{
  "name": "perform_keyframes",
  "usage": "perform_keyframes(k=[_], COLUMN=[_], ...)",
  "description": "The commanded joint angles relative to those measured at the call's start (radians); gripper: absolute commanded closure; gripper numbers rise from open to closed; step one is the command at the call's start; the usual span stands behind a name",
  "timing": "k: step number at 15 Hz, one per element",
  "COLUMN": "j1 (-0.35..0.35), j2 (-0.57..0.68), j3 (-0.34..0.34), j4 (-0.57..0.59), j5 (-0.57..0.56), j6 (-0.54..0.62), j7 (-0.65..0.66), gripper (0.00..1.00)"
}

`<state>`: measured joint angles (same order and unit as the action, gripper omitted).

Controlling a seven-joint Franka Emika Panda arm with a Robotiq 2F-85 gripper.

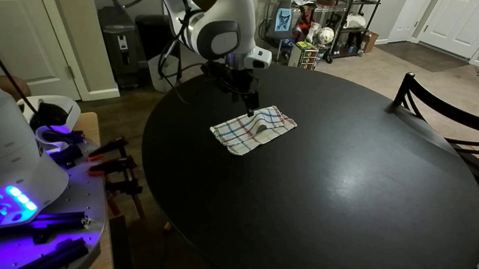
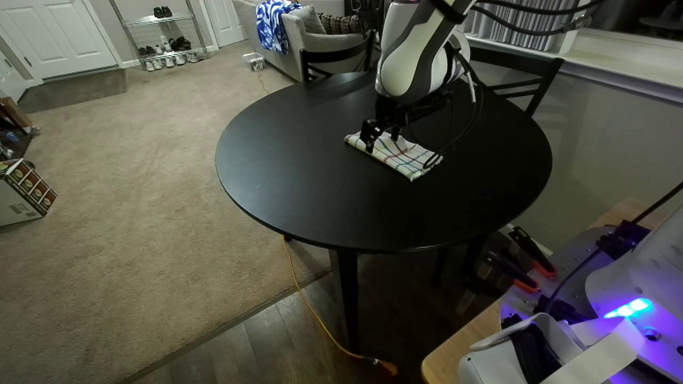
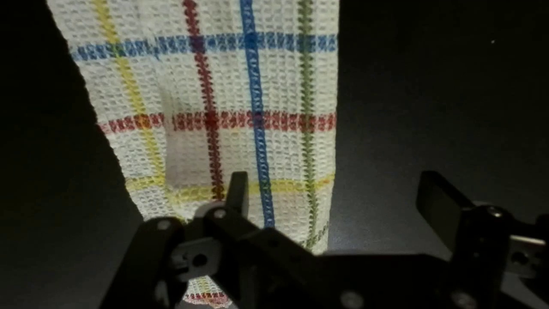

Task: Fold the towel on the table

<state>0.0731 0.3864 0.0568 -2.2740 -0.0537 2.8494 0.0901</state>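
The towel [image 1: 243, 136] is a white cloth with coloured plaid lines. It lies as an oblong strip with a raised wrinkle on the black round table [image 1: 327, 198], and also shows in an exterior view [image 2: 408, 158]. My gripper [image 1: 244, 104] is at the towel's long edge, low over the cloth; it also shows in an exterior view [image 2: 382, 141]. In the wrist view the gripper [image 3: 334, 180] is open with nothing between the fingers. One finger is over the towel [image 3: 279, 86], the other beyond its edge over the bare table [image 3: 407, 107]. The gripper body hides part of the towel's near end.
Dark chairs stand at the table's edge [image 1: 462, 117], [image 2: 341, 53]. A cable [image 2: 469, 128] hangs from the arm beside the towel. The robot's base [image 1: 2, 161] stands on a separate stand with clamps [image 1: 114, 165] facing the table.
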Motion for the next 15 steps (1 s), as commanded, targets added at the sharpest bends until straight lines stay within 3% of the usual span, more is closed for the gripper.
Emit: perform_keyframes(k=[1, 6, 15], j1=[0.014, 0.012, 0.032], j2=[-0.01, -0.119, -0.5], j3=[-0.027, -0.015, 0.051], j4=[0.004, -0.085, -0.286], j5=[0.0, 0.017, 0.113], j6=[-0.001, -0.069, -0.4], j7=[0.002, -0.003, -0.004], gripper=[0.0, 0.0, 0.0])
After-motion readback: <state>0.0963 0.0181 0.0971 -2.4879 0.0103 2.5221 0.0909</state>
